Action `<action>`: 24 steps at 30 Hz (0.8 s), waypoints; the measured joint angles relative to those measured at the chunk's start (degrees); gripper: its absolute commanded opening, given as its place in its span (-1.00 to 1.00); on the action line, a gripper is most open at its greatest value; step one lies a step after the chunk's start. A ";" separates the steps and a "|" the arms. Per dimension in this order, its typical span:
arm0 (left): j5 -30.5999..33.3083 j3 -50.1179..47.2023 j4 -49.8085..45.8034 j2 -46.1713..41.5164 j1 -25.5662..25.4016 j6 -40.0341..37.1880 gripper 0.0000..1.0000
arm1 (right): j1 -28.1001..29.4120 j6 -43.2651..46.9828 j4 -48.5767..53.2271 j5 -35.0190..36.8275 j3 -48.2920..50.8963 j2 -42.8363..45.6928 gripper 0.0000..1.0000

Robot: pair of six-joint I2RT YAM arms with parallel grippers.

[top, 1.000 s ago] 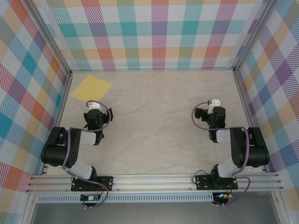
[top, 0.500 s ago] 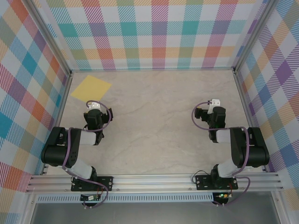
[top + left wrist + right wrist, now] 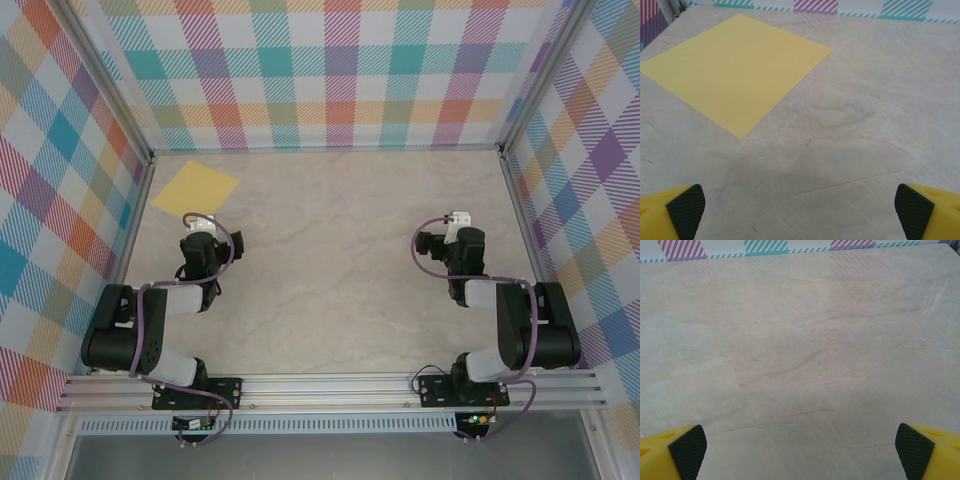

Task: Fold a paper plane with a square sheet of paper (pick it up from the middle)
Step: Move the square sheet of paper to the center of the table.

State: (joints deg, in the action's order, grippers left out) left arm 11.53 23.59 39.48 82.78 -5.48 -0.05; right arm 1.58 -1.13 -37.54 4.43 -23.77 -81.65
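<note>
So the square sheet of paper (image 3: 195, 189) is lying flat on the marble-look tabletop (image 3: 340, 250), way over in the far left corner, near where the checked back wall (image 3: 330, 80) meets the left wall. It's turned like a diamond, with 1 corner pointing back toward the arms. It's plain yellow and lying free.

The left gripper (image 3: 203, 224) sits just on the near side of the sheet, close to that near corner but apart from it. On the left wrist camera the paper is up ahead and to the left. The 2 yellow fingers with black dimpled pads (image 3: 686, 210) are right out at the bottom corners of the shot, so the jaws are spread wide over bare table.

The right gripper (image 3: 461, 219) is on the right half of the table, well apart from the paper. Same deal on its wrist camera: both pads are out at the edges and the jaws are wide and empty. Ahead of it there's just stone-pattern surface and a strip of wall at the top.

Both arms are folded back over their bases on the aluminium rail (image 3: 330, 385).
</note>
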 measured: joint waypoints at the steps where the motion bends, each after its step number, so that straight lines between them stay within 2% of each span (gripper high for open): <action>1: -0.24 0.31 -1.33 -1.05 0.00 0.00 1.00 | 0.00 -0.33 2.12 0.04 -0.55 1.53 0.99; 7: 1.18 5.25 -12.87 -7.98 0.11 3.65 1.00 | 0.00 -4.28 17.53 -1.53 -6.08 11.23 0.99; 11: 2.23 14.69 -25.38 -8.96 0.48 11.47 1.00 | 0.00 -9.66 33.20 -3.93 -14.97 12.07 0.99; 14: 0.42 21.49 -32.98 -8.11 1.81 16.65 1.00 | 0.00 -13.27 40.13 -7.21 -18.75 12.11 0.99; 18: -3.93 32.57 -43.12 -0.81 3.17 21.73 1.00 | 0.00 -18.62 47.82 -11.23 -19.19 11.96 1.00; 24: -12.46 48.35 -54.69 15.89 3.32 22.40 0.99 | 0.02 -23.67 52.11 -20.72 -19.74 10.60 1.00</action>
State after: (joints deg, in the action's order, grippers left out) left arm -0.93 71.94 -15.20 98.67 -2.15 22.35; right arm 1.61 -24.80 14.57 -16.29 -43.51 -71.05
